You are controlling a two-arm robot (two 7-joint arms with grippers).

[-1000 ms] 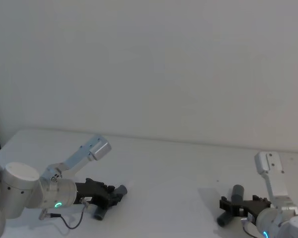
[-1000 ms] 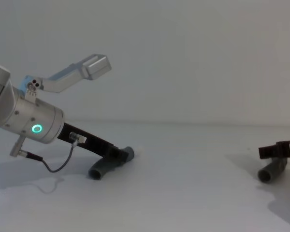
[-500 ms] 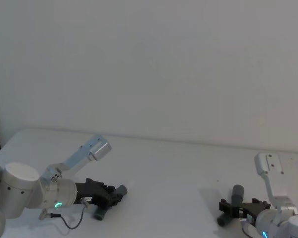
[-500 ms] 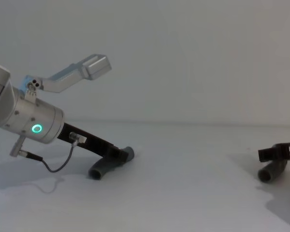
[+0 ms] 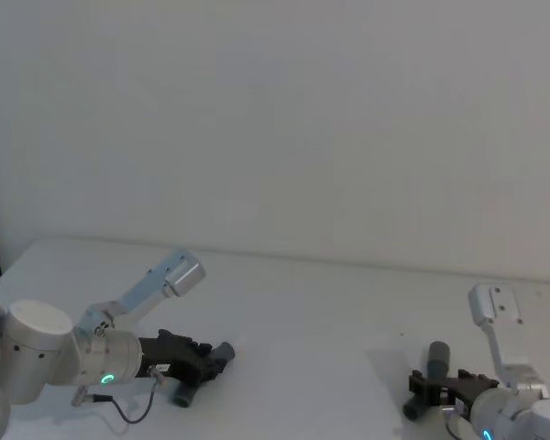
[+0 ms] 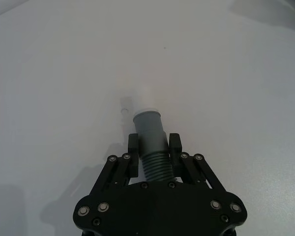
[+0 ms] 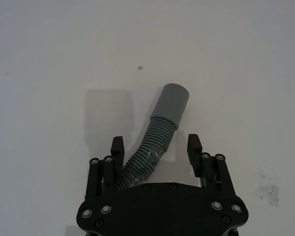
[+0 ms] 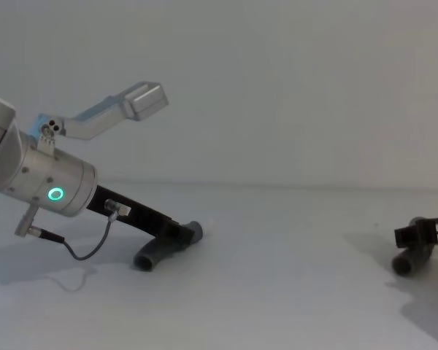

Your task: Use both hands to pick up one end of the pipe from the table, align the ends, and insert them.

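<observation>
— Since the left gripper [image 6: 154, 147] sits low over the counter [image 5: 312, 312], what do its jaws hold?
— They are closed on the left piece [image 6: 150, 129]. They pinch its dark ribbed part just behind the smooth grey collar, which sticks out past the fingertips. Anything beyond the collar is too faint to tell.
— Where is that piece?
— Toward the counter's left edge. From the chest it shows as a short bent tube, with the collar end raised in the grip and the other end down at the counter.
— And the right gripper [image 7: 156, 146]?
— Near the right edge, low down, with its jaws wide open and one finger on each side of the right piece [image 7: 162, 125]. The ribbed run passes between them, close by one finger and clear of the other, so nothing is clamped.
— How does that piece look?
— It is dark grey ribbed hose with a curve in it. It ends in a wider, smooth, lighter grey collar that points away from the gripper. It lies on the counter.
— How do the two pieces stand to one another?
— Well apart, one at each side of the counter.
</observation>
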